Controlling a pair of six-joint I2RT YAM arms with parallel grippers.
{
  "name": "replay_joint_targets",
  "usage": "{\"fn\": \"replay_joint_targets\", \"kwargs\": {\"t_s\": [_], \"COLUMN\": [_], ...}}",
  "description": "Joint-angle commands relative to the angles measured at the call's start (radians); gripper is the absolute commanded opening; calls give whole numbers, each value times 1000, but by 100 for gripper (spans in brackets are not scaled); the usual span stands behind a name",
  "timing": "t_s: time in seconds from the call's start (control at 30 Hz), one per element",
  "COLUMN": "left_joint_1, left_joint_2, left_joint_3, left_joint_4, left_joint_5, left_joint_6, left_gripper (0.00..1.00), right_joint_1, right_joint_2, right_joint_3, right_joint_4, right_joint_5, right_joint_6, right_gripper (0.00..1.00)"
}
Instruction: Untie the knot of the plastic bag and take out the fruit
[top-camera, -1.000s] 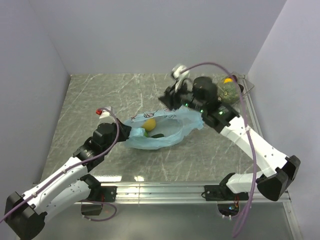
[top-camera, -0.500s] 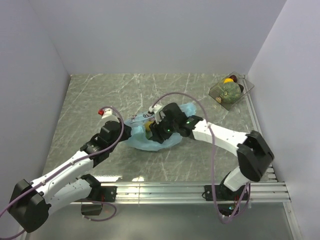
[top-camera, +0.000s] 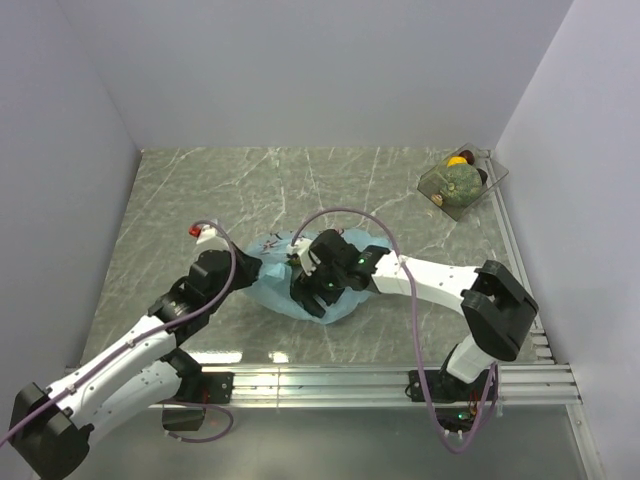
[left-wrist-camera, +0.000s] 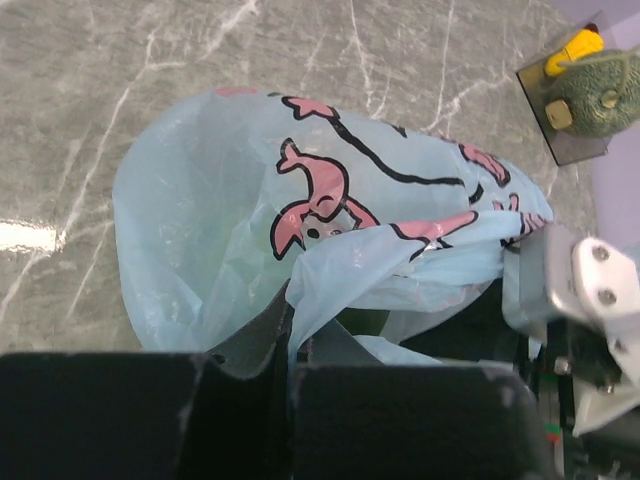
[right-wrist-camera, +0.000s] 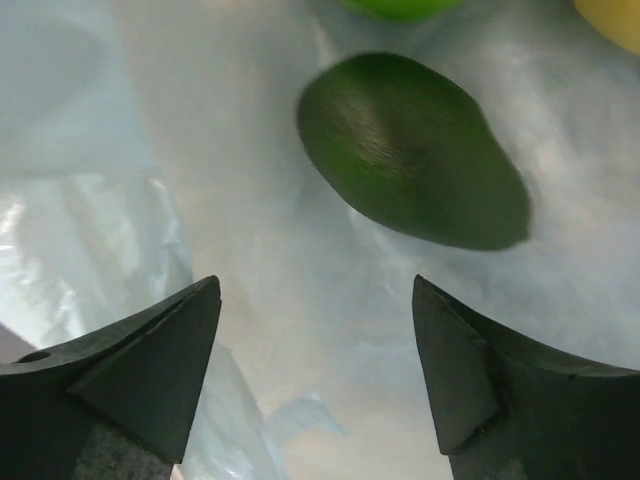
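while the clear rigid tray (top-camera: 492, 170) sits well apart in the far right corner of the grey marbled table top (top-camera: 200, 190), carrying a grey-green ribbed round melon (top-camera: 461, 181) and a small yellow-orange fruit (top-camera: 456, 160), the thin light-blue plastic bag with pink cartoon prints (top-camera: 262, 285) lies crumpled near the middle, between the two arms. from above, the right arm's wrist covers most of the bag and hides what is inside it. the left gripper (left-wrist-camera: 285, 355) is at the bag's near-left edge, its dark fingers closed tight on a fold of the blue film. the right gripper (right-wrist-camera: 315, 370) is down inside the bag with its jaws spread wide and nothing between them. just beyond its fingertips a dark green oval fruit (right-wrist-camera: 415, 150) lies on the plastic, apart from both fingers. a bright green ball (right-wrist-camera: 400, 6) and a yellow fruit (right-wrist-camera: 615, 20) show at the frame's top edge. i cannot make out the knot.
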Motion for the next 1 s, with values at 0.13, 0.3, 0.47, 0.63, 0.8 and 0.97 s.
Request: {"fn": "replay_joint_targets", "kwargs": {"t_s": [0.13, 0.3, 0.47, 0.63, 0.8, 0.97], "left_joint_1": [4, 3, 4, 3, 4, 4], "left_joint_2": [-86, -121, -150, -149, -132, -108], "left_joint_3": [-23, -39, -51, -45, -42, -37], "left_joint_4": [-69, -101, -121, -135, -142, -139], "left_joint_5": [80, 114, 129, 135, 135, 131], "left_joint_6": [32, 27, 23, 24, 21, 23], "left_gripper": [1, 1, 0, 1, 1, 1], "right_joint_1": [-44, -56, -53, -52, -47, -9], "right_joint_2": [-66, 8, 100, 183, 223, 276], "right_joint_3": [25, 75, 123, 146, 169, 220], "right_joint_4": [121, 140, 119, 70, 31, -26], "right_joint_5": [111, 69, 43, 22, 42, 65], "right_joint_6": [94, 129, 125, 116, 105, 85], "right_gripper": [85, 82, 83, 88, 90, 94]}}
